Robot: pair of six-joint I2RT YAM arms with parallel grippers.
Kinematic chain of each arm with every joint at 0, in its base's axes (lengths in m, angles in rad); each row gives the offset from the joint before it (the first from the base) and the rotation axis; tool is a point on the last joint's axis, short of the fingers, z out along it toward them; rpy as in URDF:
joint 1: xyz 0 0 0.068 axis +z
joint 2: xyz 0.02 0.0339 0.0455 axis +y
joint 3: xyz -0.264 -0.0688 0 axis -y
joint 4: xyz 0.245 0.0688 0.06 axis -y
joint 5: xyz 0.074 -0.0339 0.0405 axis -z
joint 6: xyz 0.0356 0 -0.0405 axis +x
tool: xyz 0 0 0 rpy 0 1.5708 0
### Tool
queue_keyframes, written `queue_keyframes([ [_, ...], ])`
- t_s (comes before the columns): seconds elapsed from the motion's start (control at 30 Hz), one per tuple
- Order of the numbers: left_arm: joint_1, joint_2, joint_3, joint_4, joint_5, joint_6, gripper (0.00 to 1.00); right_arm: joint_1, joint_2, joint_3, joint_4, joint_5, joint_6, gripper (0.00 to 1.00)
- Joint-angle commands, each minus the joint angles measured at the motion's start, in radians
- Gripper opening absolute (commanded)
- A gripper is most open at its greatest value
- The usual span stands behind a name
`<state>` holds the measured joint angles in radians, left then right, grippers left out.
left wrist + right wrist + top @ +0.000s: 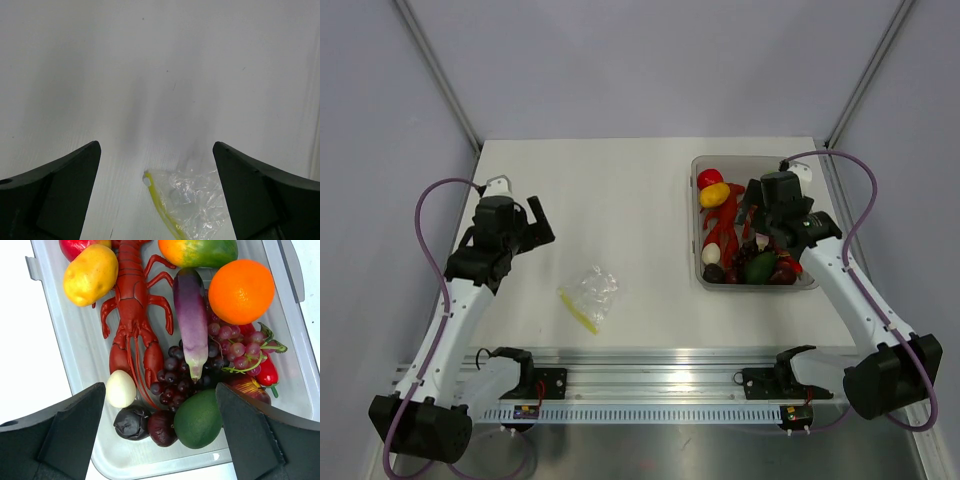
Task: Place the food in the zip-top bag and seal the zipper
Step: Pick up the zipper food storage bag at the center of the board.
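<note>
yellow zipper (578, 311) slants far-left to near-right along the zip-top bag (597, 286); left claw (156, 145), right claw (160, 385) gape empty.

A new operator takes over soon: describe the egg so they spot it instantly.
Look in the clear bin on the table's right side. At its near end, beside the red lobster's claws, lies the egg. It is the only white thing there.

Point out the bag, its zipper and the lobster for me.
bag (598, 286), top view, crinkled clear middle.
zipper (159, 207), left wrist view, middle of yellow strip.
lobster (131, 302), right wrist view, red back.
</note>
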<state>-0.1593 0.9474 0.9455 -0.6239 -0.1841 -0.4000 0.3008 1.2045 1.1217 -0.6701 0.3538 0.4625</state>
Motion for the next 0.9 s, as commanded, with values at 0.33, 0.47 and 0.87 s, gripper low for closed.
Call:
queue_keyframes([
  [0.33, -0.003, -0.013, -0.028, -0.063, 0.011, -0.014, 0.99, 0.216, -0.048, -0.010, 0.190, -0.064, -0.004, 0.99],
  [0.47, 0.010, -0.001, -0.051, -0.097, -0.026, -0.071, 0.99, 0.490, 0.136, 0.104, 0.158, 0.075, 0.004, 0.99],
  [0.87, 0.041, -0.039, 0.039, -0.184, -0.044, -0.154, 0.99, 0.899, 0.585, 0.377, 0.190, 0.016, 0.028, 0.99],
])
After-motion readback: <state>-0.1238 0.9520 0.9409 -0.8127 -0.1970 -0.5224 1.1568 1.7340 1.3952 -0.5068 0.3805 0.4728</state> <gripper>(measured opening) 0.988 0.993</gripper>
